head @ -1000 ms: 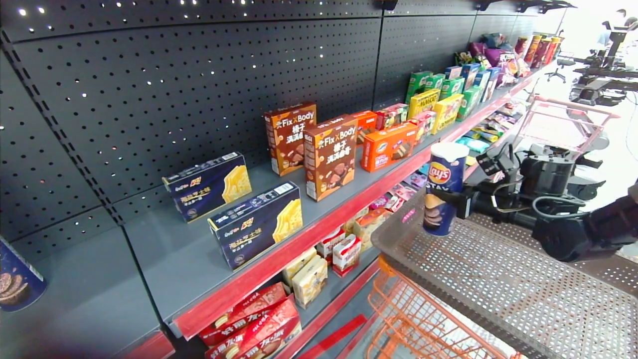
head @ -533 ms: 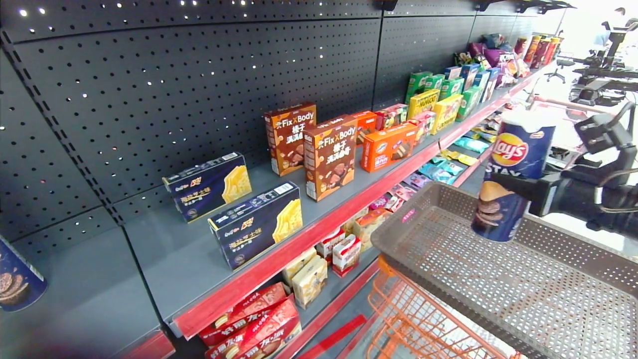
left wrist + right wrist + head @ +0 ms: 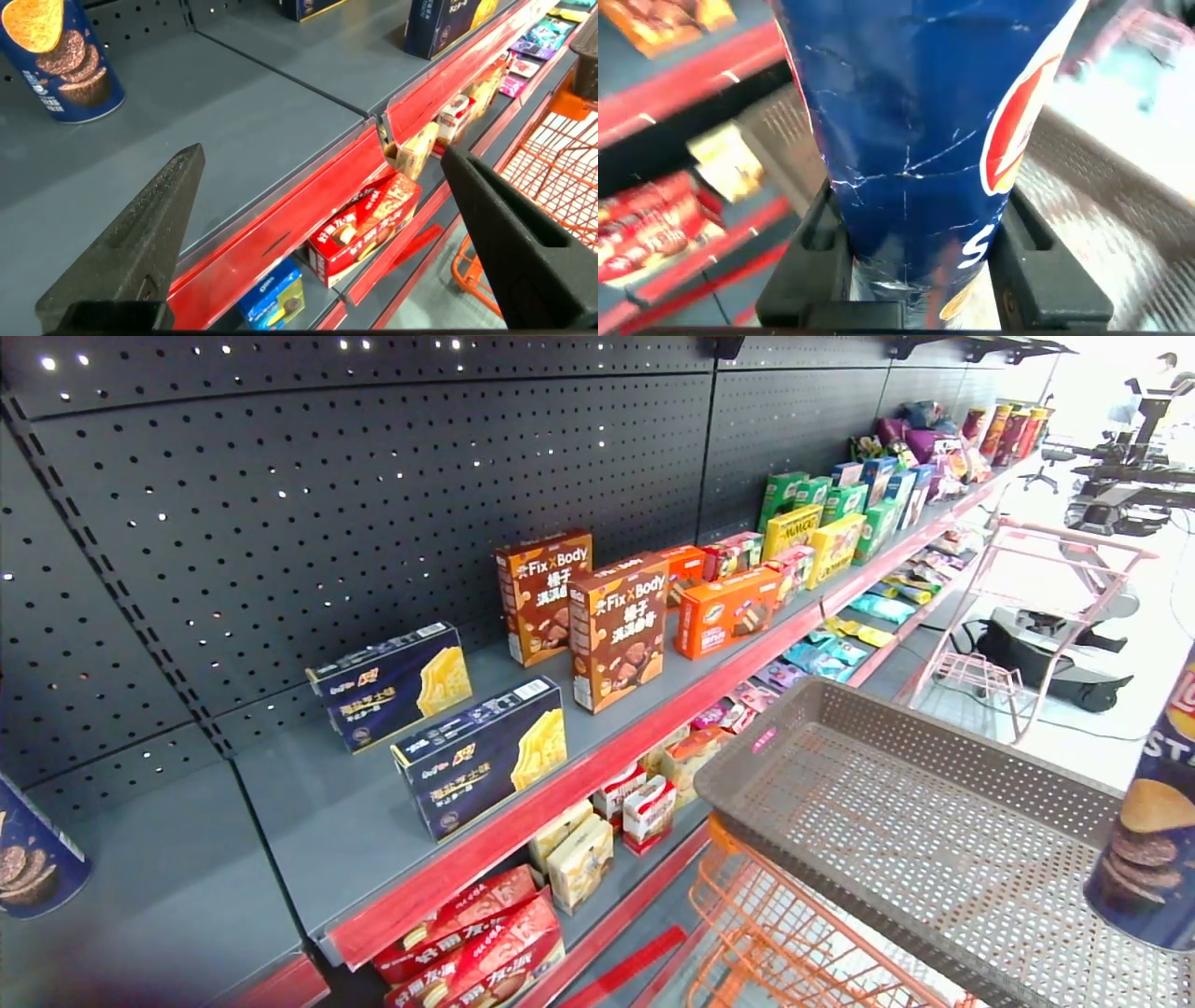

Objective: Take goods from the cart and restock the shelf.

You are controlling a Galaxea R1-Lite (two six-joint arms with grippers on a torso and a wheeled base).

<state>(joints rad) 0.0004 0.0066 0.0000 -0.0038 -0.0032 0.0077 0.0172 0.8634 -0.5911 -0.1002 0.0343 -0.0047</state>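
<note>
A tall blue chip can (image 3: 1144,840) hangs at the far right edge of the head view, over the right end of the cart's grey perforated basket (image 3: 840,775). My right gripper (image 3: 920,266) is shut on this can (image 3: 915,140), with a black finger on each side of its lower part. My left gripper (image 3: 327,238) is open and holds nothing; it hovers above the front of the grey shelf board (image 3: 234,121). A second blue chip can (image 3: 65,56) stands upright on that board, also seen at the shelf's left end as the can (image 3: 28,868).
Dark blue boxes (image 3: 481,756), brown boxes (image 3: 616,630) and an orange box (image 3: 728,611) stand along the shelf (image 3: 336,812). The red shelf lip (image 3: 560,784) runs in front. An orange wire cart (image 3: 784,943) sits below the basket. A pink cart (image 3: 1055,588) stands behind.
My right arm has carried the blue chip can from above the basket's left rim across to the right edge of the head view; the arm itself has left that view.
</note>
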